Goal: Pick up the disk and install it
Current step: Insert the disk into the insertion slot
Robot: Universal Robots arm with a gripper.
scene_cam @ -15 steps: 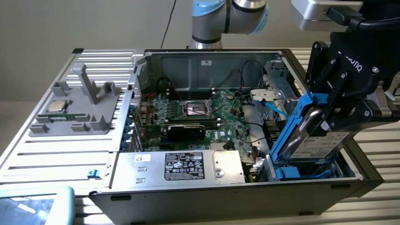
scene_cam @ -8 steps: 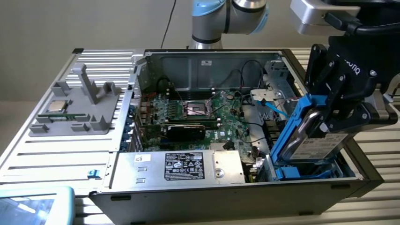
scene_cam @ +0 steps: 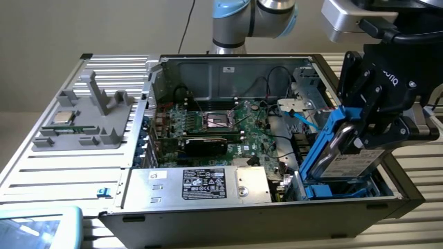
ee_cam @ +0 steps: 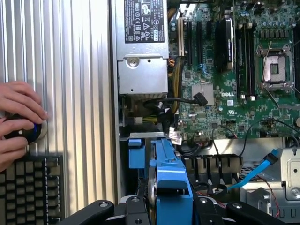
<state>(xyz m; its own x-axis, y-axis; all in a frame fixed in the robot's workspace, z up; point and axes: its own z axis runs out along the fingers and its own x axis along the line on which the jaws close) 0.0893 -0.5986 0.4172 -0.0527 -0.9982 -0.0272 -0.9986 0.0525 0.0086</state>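
Gripper (scene_cam: 358,136) is clamped on the disk (scene_cam: 348,163), black fingers pinching its upper part. The disk sits in a bright blue carrier (scene_cam: 320,148), white label facing out. It stands steeply tilted, almost on edge, inside the open PC case (scene_cam: 277,210) at the case corner nearest the counter (scene_cam: 62,166) edge on the exterior view's right. Its lower end is down among the blue bay parts (scene_cam: 339,189); can't tell if touching. In the wrist view the disk (ee_cam: 171,183) runs edge-on between the gripper (ee_cam: 166,208) fingers, w/ the bay (ee_cam: 136,152) just beyond. Rest of the case: silver PSU (scene_cam: 201,184) w/ black-and-white label along the near wall, green mobo (scene_cam: 221,129) mid-case, and a light blue cable (scene_cam: 304,119) loose near the disk. Grey fixture (scene_cam: 90,119) sits toward the counter's edge on the exterior view's left, w/ a small silver chip (scene_cam: 64,117) on it. Wrist view also shows a person's hand (ee_cam: 21,103) on a black-and-blue knob (ee_cam: 26,132), a second hand (ee_cam: 8,147) beside it, and a keyboard (ee_cam: 30,187) close by.
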